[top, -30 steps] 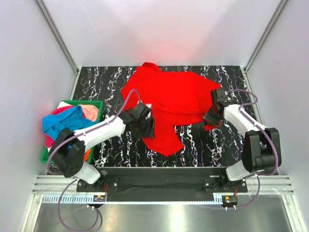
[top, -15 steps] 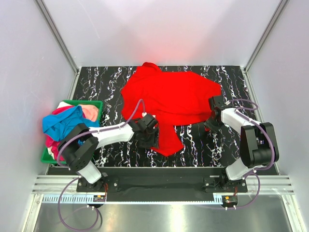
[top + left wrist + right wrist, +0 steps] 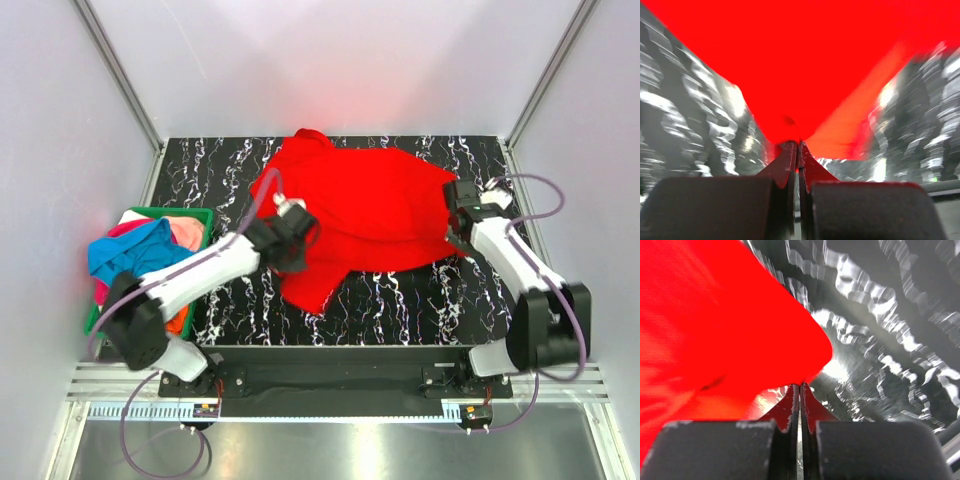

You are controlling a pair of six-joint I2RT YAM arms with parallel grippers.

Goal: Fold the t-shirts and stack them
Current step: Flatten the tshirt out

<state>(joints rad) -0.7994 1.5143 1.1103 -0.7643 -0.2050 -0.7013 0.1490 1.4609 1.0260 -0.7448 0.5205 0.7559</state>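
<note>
A bright red t-shirt (image 3: 365, 205) lies spread on the black marbled table (image 3: 420, 300), its near part bunched into a flap at the lower left (image 3: 305, 285). My left gripper (image 3: 298, 240) is at the shirt's left near edge. In the left wrist view, the left gripper (image 3: 799, 144) is shut, red cloth (image 3: 790, 65) pinched at its tips. My right gripper (image 3: 457, 232) is at the shirt's right near corner. In the right wrist view, the right gripper (image 3: 800, 386) is shut on the red cloth's (image 3: 715, 325) edge. More t-shirts, blue (image 3: 130, 255), pink (image 3: 187, 232) and orange (image 3: 180, 320), are piled at the left.
A green basket (image 3: 170, 212) at the table's left edge holds the pile of coloured shirts. White walls with metal posts enclose the table on three sides. Bare marbled table (image 3: 200, 170) shows left of the red shirt and along the front.
Both grippers have shut on the red shirt's near edge and moved away from the front. The shirt's near flap has been pulled left and back with them.
</note>
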